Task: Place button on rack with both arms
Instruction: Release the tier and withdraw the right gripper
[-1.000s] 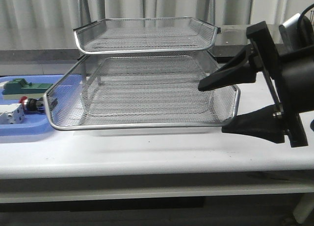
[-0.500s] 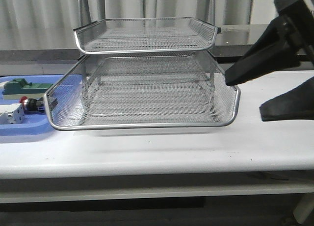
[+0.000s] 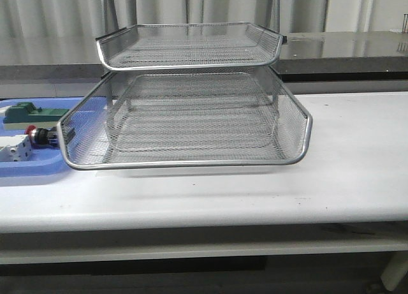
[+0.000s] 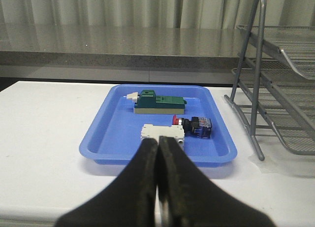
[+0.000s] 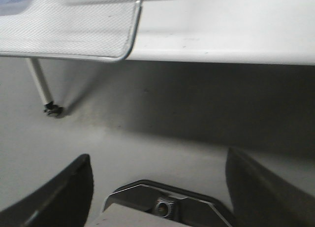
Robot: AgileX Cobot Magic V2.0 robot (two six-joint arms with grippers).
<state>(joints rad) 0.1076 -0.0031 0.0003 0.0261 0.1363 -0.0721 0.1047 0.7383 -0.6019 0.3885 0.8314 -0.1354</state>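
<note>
The button, with its red cap and dark blue rear block, lies in the blue tray left of the rack. Neither gripper shows in the front view. In the left wrist view my left gripper is shut and empty, with its tips just past the tray's near rim. The button lies beyond them, slightly to one side. The rack's frame and legs stand beside the tray. My right gripper is open wide and empty. It faces the table's front edge and a corner of the rack.
A green block and a white block share the blue tray with the button. In the left wrist view the white block sits just past my fingertips. A table leg with a caster shows in the right wrist view.
My open right gripper, which stood by the rack's right front corner, has moved up and to the right and left the front view. The button and the tray have not moved.
</note>
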